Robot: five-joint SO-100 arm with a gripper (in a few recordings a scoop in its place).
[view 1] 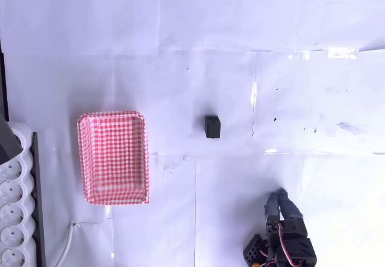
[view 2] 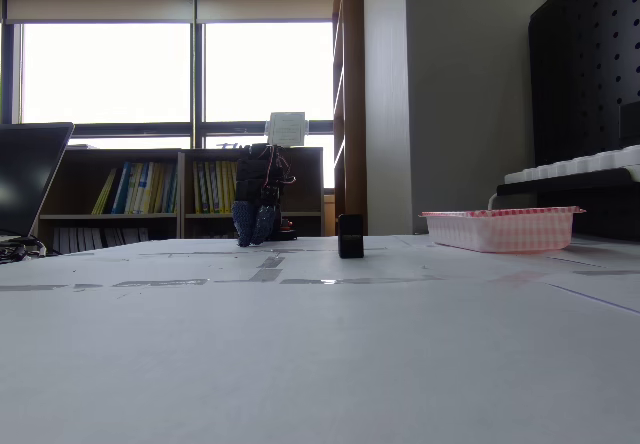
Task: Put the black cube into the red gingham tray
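Note:
The black cube point(view 1: 212, 126) sits alone on the white table near the middle of the overhead view; in the fixed view it point(view 2: 350, 236) stands upright on the tabletop. The red gingham tray point(view 1: 112, 116) lies to the cube's left in the overhead view and holds nothing; the fixed view has it point(view 2: 500, 230) on the right. My gripper point(view 1: 279, 197) is at the lower right of the overhead view, well short of the cube, fingers together with nothing between them. In the fixed view the gripper point(view 2: 254, 234) points down at the table behind and left of the cube.
A white power strip point(view 1: 14, 219) runs along the left edge beside the tray, with a cable point(view 1: 67, 246) trailing from it. A laptop point(view 2: 25, 179) stands at the left of the fixed view. White paper sheets cover the table point(view 1: 198, 50).

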